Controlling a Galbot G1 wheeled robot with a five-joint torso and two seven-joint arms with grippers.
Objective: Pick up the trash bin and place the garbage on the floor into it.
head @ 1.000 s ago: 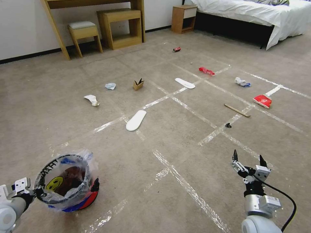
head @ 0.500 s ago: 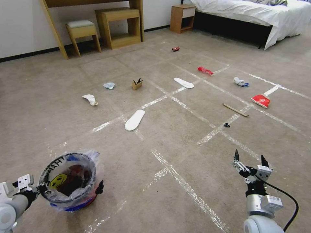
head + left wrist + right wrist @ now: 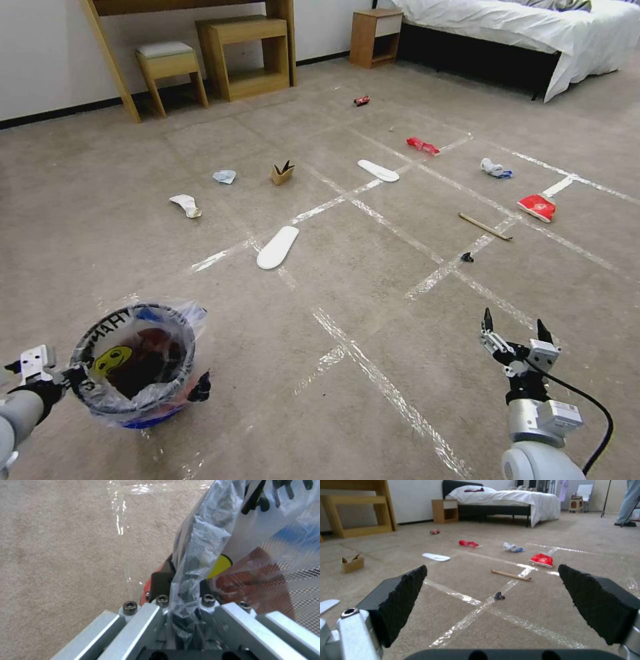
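Over the past second the left gripper, clamped on the black rim of the trash bin, has risen, carrying the bin with it. The bin, tilted open toward the camera a second ago with its red and blue side showing beneath, now hangs more level from the claw, its plastic liner pinched between the fingers. Early in that second the head camera shifted slightly.

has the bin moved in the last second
Yes. Held by the left gripper, the bin has been lifted up, away from the white slipper, which has hardly shifted.
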